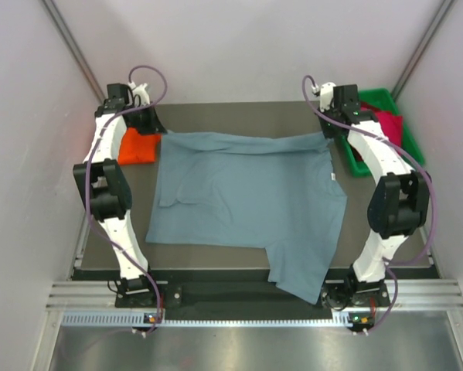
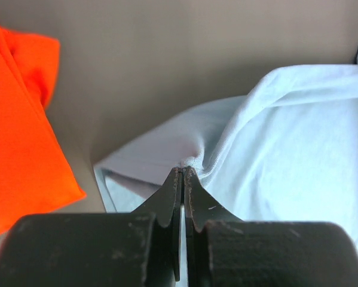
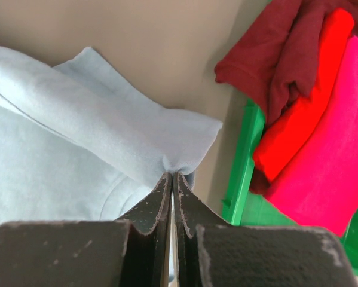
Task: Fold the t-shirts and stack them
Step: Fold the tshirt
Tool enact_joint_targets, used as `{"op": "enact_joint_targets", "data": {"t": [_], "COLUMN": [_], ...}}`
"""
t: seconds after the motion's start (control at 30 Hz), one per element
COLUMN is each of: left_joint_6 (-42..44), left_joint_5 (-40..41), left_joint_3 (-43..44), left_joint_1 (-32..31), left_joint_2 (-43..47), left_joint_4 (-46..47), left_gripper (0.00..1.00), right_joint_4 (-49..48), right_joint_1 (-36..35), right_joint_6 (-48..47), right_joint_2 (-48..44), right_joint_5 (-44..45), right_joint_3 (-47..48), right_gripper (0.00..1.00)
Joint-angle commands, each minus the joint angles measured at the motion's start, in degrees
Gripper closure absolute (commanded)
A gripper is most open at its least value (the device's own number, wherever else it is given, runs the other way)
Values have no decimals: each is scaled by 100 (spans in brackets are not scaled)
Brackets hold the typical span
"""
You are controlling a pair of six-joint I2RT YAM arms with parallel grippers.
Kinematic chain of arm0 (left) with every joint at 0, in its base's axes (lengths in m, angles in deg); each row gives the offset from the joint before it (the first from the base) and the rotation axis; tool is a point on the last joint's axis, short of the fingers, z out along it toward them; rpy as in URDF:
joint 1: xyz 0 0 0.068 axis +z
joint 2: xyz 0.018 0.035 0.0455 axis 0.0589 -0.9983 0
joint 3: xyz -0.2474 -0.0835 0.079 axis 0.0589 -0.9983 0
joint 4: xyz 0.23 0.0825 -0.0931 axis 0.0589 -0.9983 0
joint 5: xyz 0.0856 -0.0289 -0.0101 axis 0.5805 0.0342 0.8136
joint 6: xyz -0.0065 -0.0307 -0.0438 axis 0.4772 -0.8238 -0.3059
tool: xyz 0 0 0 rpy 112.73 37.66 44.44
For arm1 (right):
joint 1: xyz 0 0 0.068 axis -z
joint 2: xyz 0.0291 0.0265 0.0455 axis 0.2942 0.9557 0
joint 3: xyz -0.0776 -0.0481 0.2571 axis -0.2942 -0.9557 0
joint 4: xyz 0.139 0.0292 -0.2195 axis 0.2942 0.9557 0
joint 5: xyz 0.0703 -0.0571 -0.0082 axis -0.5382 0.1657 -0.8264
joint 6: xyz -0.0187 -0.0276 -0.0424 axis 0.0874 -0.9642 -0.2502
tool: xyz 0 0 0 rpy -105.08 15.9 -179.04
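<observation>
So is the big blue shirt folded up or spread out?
Mostly spread out. The blue shirt lies open across the table, not folded small. The left gripper and right gripper pinch its far corners.

The left arm and right arm stretched forward. The left gripper was clamped tight, shirt cloth pinched between its fingertips. The right gripper pinched likewise.

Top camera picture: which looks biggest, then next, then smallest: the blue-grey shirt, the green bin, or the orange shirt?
1. blue-grey shirt, by far largest.
2. green bin, partly hidden by the right arm.
3. orange shirt, smallest.
</observation>
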Motion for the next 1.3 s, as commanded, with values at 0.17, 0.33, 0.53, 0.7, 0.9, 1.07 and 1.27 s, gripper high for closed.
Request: {"op": "enact_joint_targets", "data": {"t": [0.17, 0.33, 0.53, 0.7, 0.9, 1.07, 1.27], "left_joint_6": [391, 497, 603, 647, 673, 603, 375], "left_joint_5": [-249, -275, -293, -223, 15, 234, 384], "left_joint_3": [287, 428, 613, 456, 333, -27, -642], "left_joint_1": [260, 374, 445, 489, 480, 489, 489], "left_joint_2": [435, 426, 259, 285, 118, 30, 56], "left_joint_4": [-913, -1327, -1881, -2048, -2373, -2426, -2321], "left_gripper": [100, 100, 100, 100, 100, 100, 100], "right_joint_4": [321, 400, 523, 637, 655, 647, 717], "right_joint_1": [17, 8, 17, 8, 17, -9, -71], "right_joint_6": [-89, -80, -54, -80, -80, -107, -46], "right_joint_2": [-906, -1265, -1617, -1794, -1899, -1750, -1548], "right_joint_5": [-220, -229, -273, -291, -335, -387, -457], "right_joint_3": [-459, -819, -1206, -1408, -1742, -1953, -2085], "right_gripper": [100, 100, 100, 100, 100, 100, 100]}}
